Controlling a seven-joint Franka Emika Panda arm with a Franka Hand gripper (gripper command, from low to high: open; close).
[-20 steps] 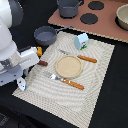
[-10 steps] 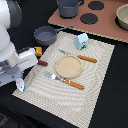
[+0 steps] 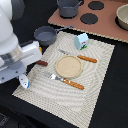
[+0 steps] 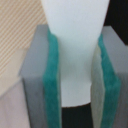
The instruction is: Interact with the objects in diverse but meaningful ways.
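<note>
In the wrist view a small white bottle [image 4: 75, 20] stands between my gripper's [image 4: 77, 50] two grey fingers, whose green pads [image 4: 52, 75] press on both its sides. The exterior view shows the gripper [image 3: 24, 80] low at the woven placemat's [image 3: 100, 85] corner on the exterior view's left, with the white bottle [image 3: 25, 82] at its tip. A white-and-light-blue carton [image 3: 81, 41] stands at the mat's far edge. A dark grey saucepan [image 3: 45, 35] sits beside the mat. A brown sausage [image 3: 42, 63] pokes out from behind the arm.
A round wooden plate [image 3: 68, 66] lies mid-mat, with an orange-handled knife [image 3: 80, 57] behind it and an orange-handled fork [image 3: 67, 81] in front. A brown stove board [image 3: 107, 25] at the back carries a grey pot [image 3: 67, 7] and a bowl [image 3: 122, 17].
</note>
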